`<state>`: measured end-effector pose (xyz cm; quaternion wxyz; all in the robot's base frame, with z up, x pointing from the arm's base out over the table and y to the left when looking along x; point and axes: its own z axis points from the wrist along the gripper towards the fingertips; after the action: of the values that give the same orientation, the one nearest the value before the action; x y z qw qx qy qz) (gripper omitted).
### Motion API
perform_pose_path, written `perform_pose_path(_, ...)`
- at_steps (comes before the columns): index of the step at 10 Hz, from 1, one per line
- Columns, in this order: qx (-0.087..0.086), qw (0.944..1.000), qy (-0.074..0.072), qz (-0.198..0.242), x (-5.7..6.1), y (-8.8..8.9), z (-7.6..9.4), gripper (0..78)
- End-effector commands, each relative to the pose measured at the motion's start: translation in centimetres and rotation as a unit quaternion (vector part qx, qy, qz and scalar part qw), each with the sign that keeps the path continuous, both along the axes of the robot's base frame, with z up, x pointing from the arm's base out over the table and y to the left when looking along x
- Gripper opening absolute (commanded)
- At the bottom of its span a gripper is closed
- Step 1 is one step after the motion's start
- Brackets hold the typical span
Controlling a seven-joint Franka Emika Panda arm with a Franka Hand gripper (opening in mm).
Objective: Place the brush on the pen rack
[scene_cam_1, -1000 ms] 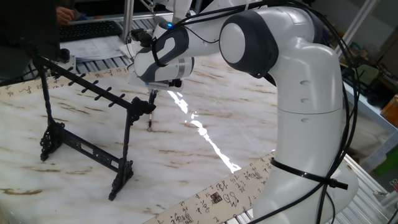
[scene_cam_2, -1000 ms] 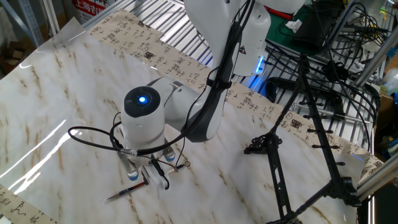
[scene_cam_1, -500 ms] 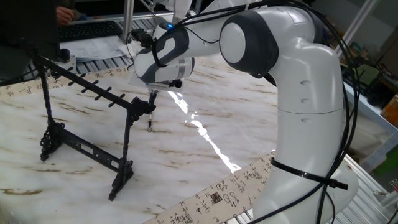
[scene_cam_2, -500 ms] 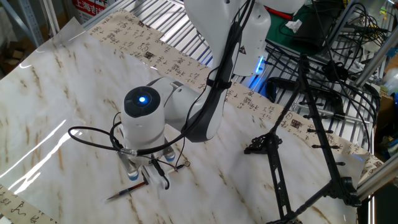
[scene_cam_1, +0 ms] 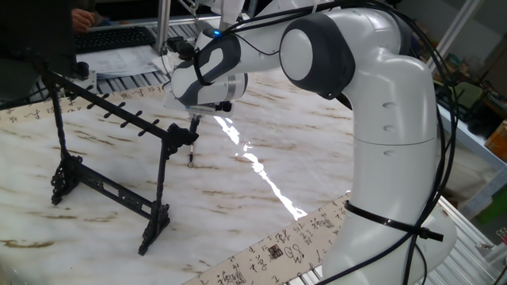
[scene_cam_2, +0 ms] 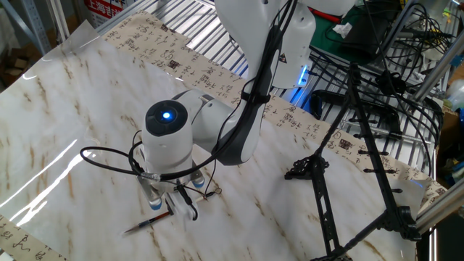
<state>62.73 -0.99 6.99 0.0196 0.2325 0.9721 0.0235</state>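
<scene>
One fixed view from above shows the white two-finger gripper lowered to the marble-patterned tabletop, its fingers straddling the thin dark calligraphy brush; whether they are pressing it I cannot tell. The brush lies flat on the table, one end poking out to the lower left, its small wire loop on the other side. The black ornate pen rack stands upright just beside the gripper in the other fixed view.
</scene>
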Motion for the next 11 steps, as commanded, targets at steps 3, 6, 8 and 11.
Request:
perform_pose_path(3,0.000,1.0000,-0.002,-0.003,0.13,-0.03,0.18,0.0)
perform_pose_path(6,-0.002,1.0000,-0.002,-0.003,0.13,-0.03,0.19,0.0)
perform_pose_path(8,-0.002,1.0000,-0.001,-0.003,0.13,-0.03,0.19,77.4)
perform_pose_path(11,-0.002,1.0000,-0.001,-0.003,0.13,-0.03,0.19,77.4)
